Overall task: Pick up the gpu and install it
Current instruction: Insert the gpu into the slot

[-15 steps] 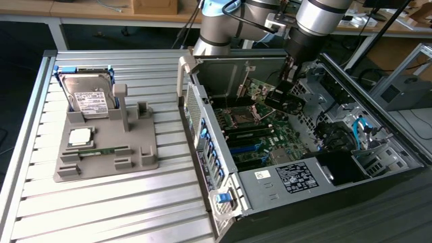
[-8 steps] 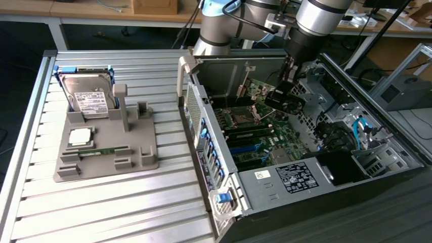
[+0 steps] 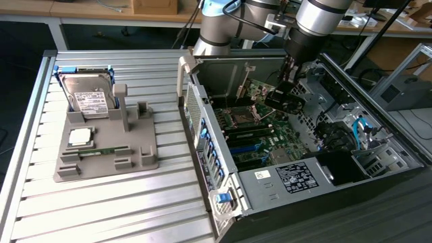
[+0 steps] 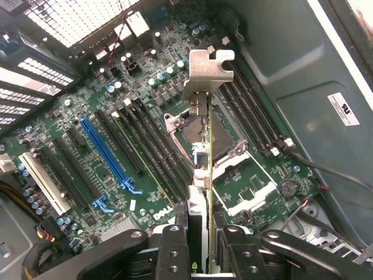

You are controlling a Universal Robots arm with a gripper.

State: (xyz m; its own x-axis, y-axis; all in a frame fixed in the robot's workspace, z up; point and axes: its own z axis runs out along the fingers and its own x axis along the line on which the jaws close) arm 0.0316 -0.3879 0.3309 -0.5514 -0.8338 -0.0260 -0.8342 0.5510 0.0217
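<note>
The arm [image 3: 317,20] bends over from the far edge of the worktop [image 3: 101,202], its wrist pointing steeply downward. The pincer [image 3: 284,98] hangs low, its black fingers [image 4: 173,251] clamped on the edge-on gpu [image 4: 208,146], one on either face.

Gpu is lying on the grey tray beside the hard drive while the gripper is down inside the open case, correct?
Not quite. The gpu is not on the grey tray: the gripper is clamped on it, holding it on edge above the motherboard, as the wrist view shows. The gripper is inside the open case.
</note>
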